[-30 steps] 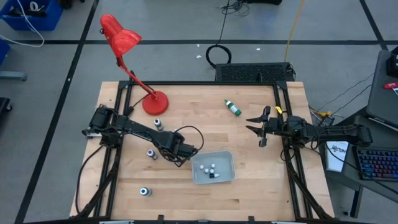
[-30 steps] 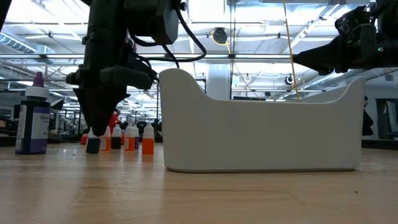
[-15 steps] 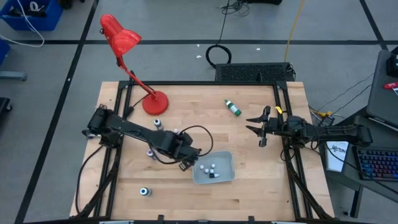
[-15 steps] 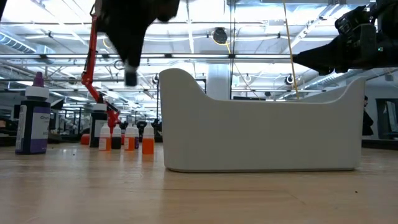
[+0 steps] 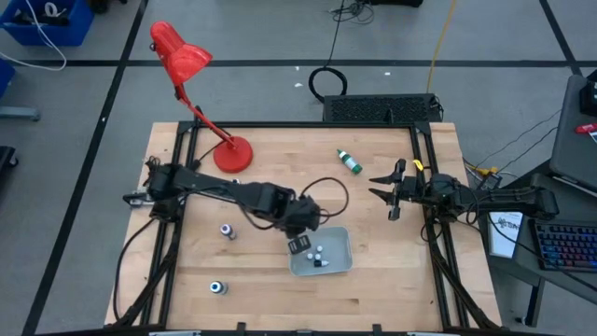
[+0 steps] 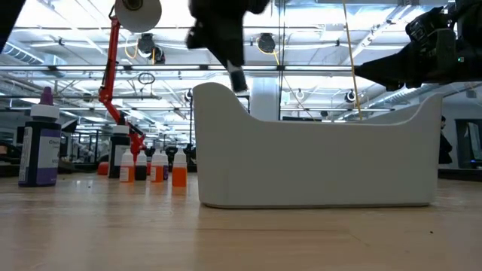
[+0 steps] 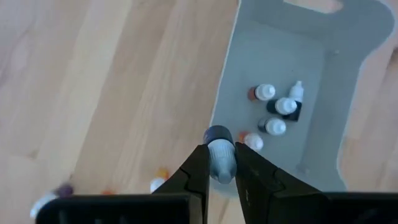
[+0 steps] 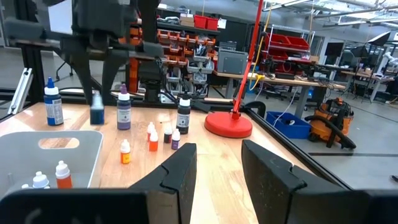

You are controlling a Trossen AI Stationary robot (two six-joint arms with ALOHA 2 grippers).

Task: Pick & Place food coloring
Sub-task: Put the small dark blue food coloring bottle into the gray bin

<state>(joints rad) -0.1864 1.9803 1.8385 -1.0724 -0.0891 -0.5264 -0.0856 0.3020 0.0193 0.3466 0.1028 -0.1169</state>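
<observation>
Tray (image 6: 316, 162) contents are hidden by its wall in low view. Vials (image 7: 158, 182) near tray's edge are blurred, partly cut off in left wrist view.

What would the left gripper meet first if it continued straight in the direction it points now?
The left gripper, shut on a small bottle, points down at the near wall of the tray. Probably it meets that rim or the tray floor just inside; depth is unclear, so the bare table beside it is possible.
</observation>
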